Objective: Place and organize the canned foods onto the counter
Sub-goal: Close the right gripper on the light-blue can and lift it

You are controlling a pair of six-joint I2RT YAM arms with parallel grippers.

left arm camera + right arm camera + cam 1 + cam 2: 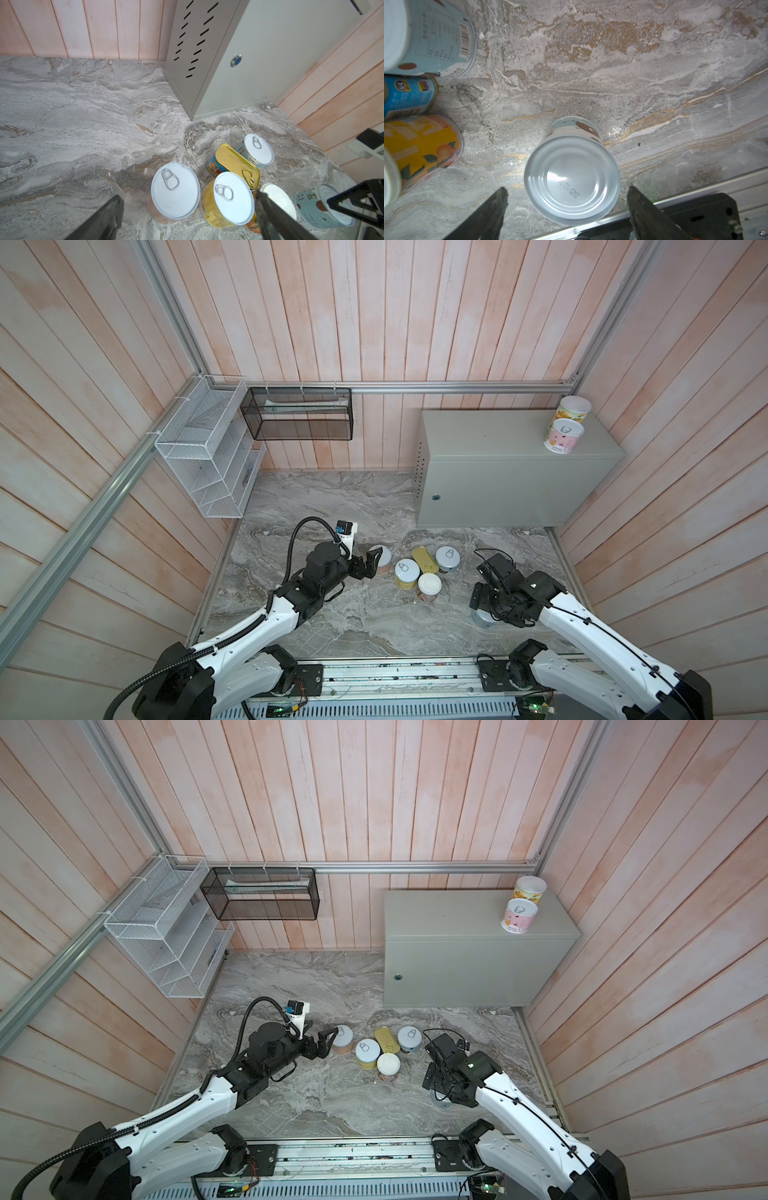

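Two round canned foods, a yellow one [573, 408] and a pink one [564, 437], stand on the right end of the grey-green counter [490, 439]. On the marbled slab cluster a peach can [381, 559], a yellow can [406, 572], a gold-topped rectangular tin [424, 559], a pale blue can [447, 558] and a white-lidded can [429, 587]. My left gripper [371, 561] is open beside the peach can [174, 191], its fingers [108, 218] higher than that can. My right gripper [568, 199] hangs open over an upturned can [572, 178], not touching it.
A white wire basket [208, 456] and a black mesh basket [299, 414] hang on the back left walls. Wooden walls close in the slab [332, 497] on three sides. A metal rail [395, 674] runs along the front edge, close to the upturned can.
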